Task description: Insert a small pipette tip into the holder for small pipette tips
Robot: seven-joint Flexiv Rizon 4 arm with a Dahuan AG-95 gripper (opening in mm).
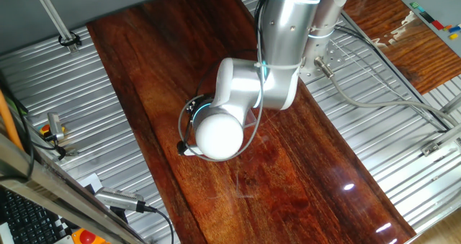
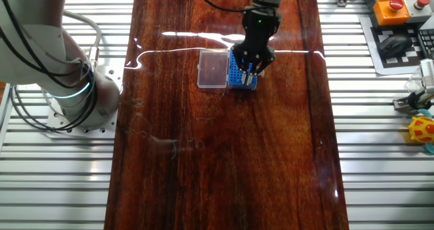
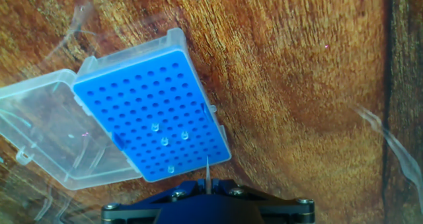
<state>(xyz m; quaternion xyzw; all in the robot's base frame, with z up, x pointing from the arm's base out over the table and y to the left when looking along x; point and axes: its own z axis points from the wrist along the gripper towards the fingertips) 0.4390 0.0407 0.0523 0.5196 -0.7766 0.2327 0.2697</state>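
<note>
A dark reddish-brown polished wooden tabletop [image 2: 224,155] runs between ribbed grey metal side panels [image 2: 386,169], with streaks of light glaring off its varnish.

On the far half of that tabletop, in the other fixed view, sits the small square bright-blue plastic rack [image 2: 239,74] with its grid of tiny holes, and its clear pinkish hinged lid [image 2: 211,70] lies flung open flat on the wood, touching the rack along one edge. The hand view shows the rack [image 3: 151,113] from close above, tilted in the frame, with the lid [image 3: 46,135] beside it. Four clear tip collars [image 3: 162,141] already sit in holes near the rack's lower middle; the other holes are dark and open.

A thin, translucent small pipette tip [image 3: 206,171] points out from the bottom edge of the hand view, its fine end just over the rack's near border.

The black two-finger pincer [image 2: 251,68] hangs directly over the rack, fingers pointing down, clamped together on the tip. The dark closed fingers of the pincer [image 3: 206,192] show in the hand view.

In one fixed view the white and silver robot arm [image 1: 248,93] covers the rack completely.
</note>
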